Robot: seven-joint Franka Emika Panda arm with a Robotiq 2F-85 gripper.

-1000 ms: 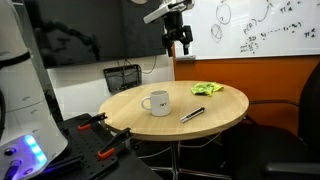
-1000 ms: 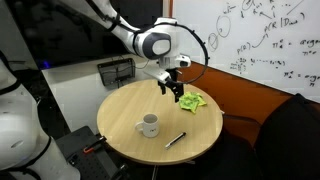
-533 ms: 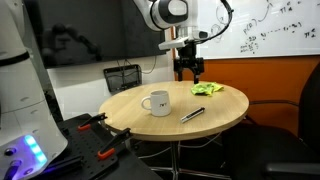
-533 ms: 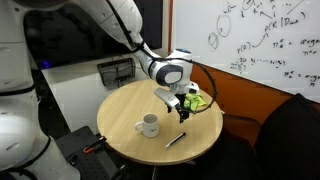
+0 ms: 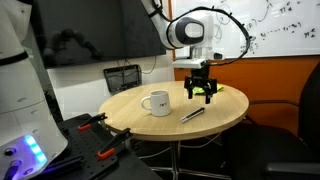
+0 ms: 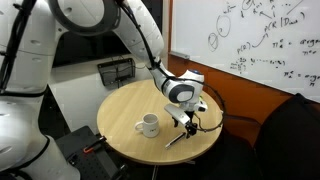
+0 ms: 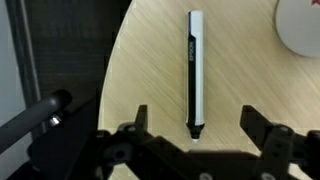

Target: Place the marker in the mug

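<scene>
Now, having dropped from up by the whiteboard (image 5: 285,25), the pincer (image 7: 195,125) hangs released with jaws either side of the marker (image 7: 194,70), which lies flat on the surface (image 7: 150,60), so a grasp looks next, while farther off the mug (image 7: 305,25) is cropped by the wrist view's edge.

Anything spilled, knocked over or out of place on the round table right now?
Nothing stands out. The mug stands upright, the marker lies flat on the table, and the open gripper hovers above it.
</scene>
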